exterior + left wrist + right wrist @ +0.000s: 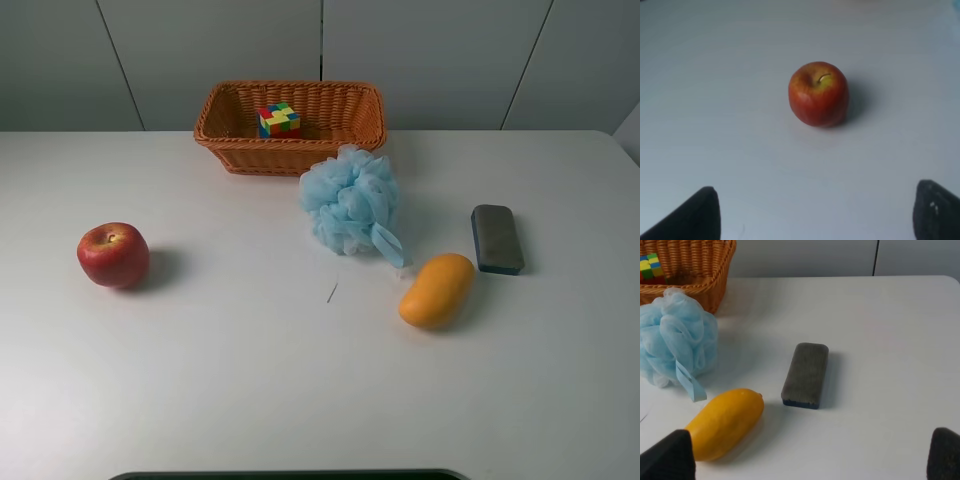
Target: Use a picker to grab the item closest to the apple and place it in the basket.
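A red apple (113,255) sits at the left of the white table (250,380); it also shows in the left wrist view (818,93). A light blue bath pouf (350,202) lies in front of the wicker basket (340,148), touching its front right corner. The basket holds a coloured puzzle cube (279,120). My left gripper (817,215) is open and empty, short of the apple. My right gripper (807,457) is open and empty, short of the mango (725,422) and the eraser (806,374). Neither gripper shows in the high view.
An orange-yellow mango (436,290) and a dark grey eraser block (497,238) lie on the right side of the table. The pouf (675,342) and basket (695,275) show in the right wrist view. A thin scrap (331,291) lies mid-table.
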Motion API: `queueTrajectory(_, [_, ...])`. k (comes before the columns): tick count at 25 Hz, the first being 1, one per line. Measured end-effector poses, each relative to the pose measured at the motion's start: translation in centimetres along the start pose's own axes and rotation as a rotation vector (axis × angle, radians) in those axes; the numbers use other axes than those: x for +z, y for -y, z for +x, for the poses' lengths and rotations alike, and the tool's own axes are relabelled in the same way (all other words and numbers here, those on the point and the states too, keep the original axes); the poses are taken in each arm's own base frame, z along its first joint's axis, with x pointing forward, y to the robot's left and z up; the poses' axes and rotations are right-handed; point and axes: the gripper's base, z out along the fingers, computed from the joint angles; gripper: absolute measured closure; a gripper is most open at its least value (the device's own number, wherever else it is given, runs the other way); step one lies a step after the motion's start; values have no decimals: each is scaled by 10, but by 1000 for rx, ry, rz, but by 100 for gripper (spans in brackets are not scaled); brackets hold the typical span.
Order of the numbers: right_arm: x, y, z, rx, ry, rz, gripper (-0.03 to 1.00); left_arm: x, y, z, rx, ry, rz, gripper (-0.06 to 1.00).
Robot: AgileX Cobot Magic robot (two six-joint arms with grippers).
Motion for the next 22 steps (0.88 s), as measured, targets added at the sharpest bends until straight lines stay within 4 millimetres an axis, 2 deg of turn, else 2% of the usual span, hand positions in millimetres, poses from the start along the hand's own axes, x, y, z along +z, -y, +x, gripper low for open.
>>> queueTrajectory(7, [0, 0, 0, 1, 0, -2, 27, -15, 5, 10, 8, 120, -48, 21])
queueTrajectory(22, [0, 0, 0, 1, 0, -2, 27, -16, 7, 10, 4, 132, -34, 21])
